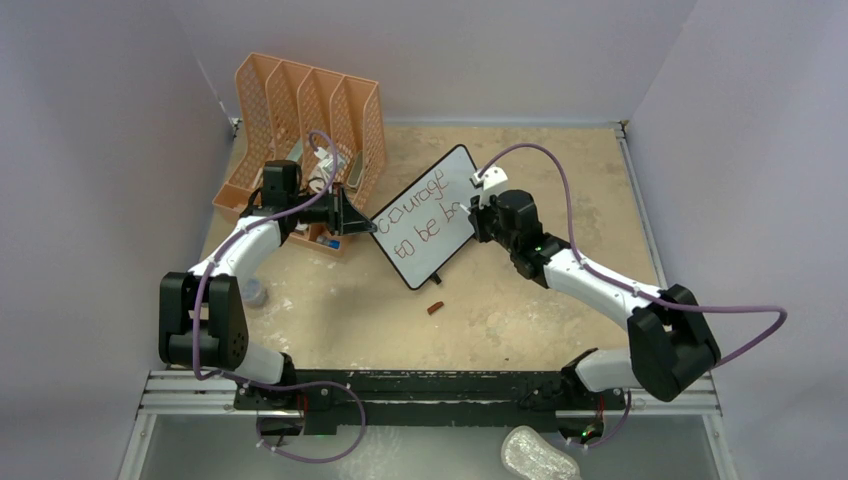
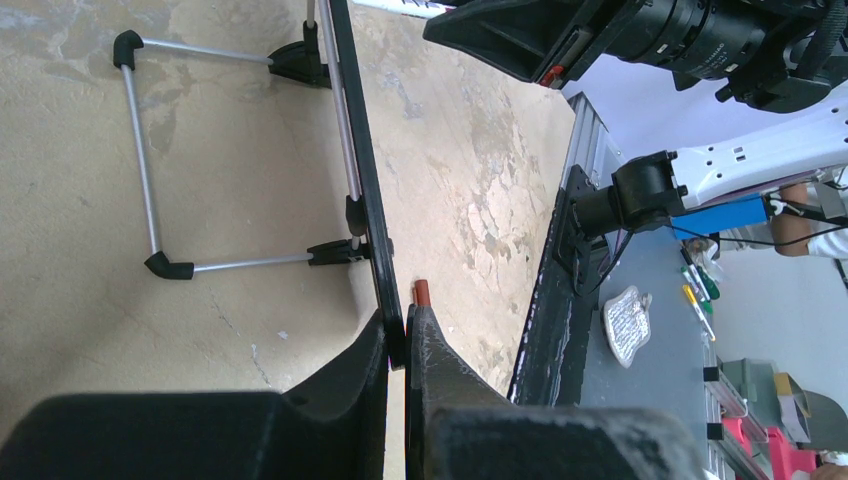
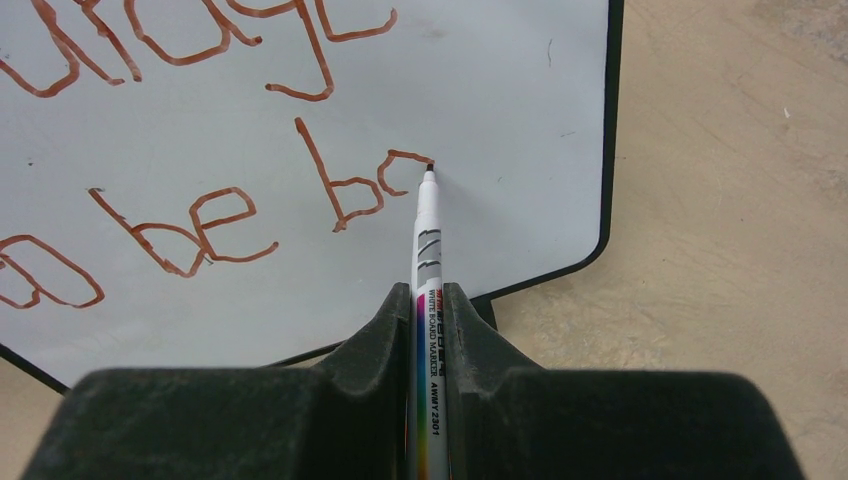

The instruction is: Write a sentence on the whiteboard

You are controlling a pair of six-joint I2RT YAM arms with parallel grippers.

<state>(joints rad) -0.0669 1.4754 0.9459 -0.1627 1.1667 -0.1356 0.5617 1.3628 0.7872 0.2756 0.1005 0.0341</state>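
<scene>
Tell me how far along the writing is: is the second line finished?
Done: of the sentence, "courage" and, below it, "to be b" are on the whiteboard. In hand: the right end effector, shut on the marker, has the tip on a half-formed letter after the "b"; the left end effector is shut on the board's edge. Left: finishing that letter and the last word.

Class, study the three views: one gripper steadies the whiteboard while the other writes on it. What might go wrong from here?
The left gripper pinches only the thin edge of the whiteboard, so pressure from the marker might pivot the board or make it slip. The right gripper has the tip fairly near the board's right border, so the sentence may run short of room.
</scene>
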